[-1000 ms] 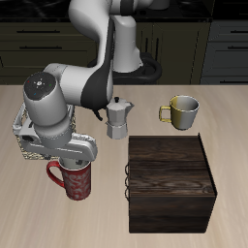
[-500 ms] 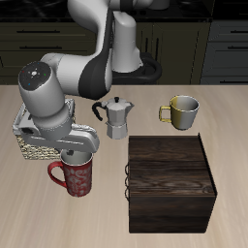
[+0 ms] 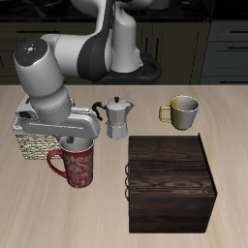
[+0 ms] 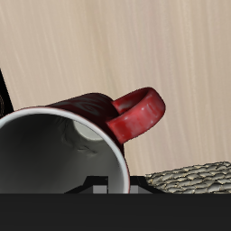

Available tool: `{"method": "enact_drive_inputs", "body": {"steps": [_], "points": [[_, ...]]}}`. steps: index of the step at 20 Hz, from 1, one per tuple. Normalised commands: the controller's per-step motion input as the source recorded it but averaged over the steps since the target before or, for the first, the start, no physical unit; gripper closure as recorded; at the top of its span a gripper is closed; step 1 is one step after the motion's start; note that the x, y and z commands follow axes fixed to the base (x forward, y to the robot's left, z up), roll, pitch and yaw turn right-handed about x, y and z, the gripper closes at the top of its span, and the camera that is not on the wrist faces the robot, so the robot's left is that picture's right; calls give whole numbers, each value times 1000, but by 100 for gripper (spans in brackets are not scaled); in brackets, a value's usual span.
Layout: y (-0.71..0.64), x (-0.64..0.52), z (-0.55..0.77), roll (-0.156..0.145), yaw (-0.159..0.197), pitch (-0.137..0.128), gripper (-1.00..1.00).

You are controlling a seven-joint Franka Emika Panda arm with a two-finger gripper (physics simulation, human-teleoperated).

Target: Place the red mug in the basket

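Hand [image 3: 77, 143] pinching red mug [image 3: 77, 167] by rim; lift clear of desk [image 3: 223, 116], keep upright, carry over basket [image 3: 34, 145] beside it.

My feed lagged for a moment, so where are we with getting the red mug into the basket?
Done: the hand is at the rim of the red mug; whether it is shut on it cannot be told. In hand: the mug, upright beside the basket, may be off the table; the views do not settle it. Left: carry it over the basket, lower it in and let go.
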Motion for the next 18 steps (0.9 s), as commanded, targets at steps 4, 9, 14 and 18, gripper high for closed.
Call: {"method": "enact_drive_inputs", "body": {"steps": [4,9,14,18], "points": [[25,-170,591,4,-7,-88,100],[-9,-121,358,1,9,-49,100],[-48,-299,502,-20,31,-77,100],[62,-329,420,3,31,-76,100]]}}
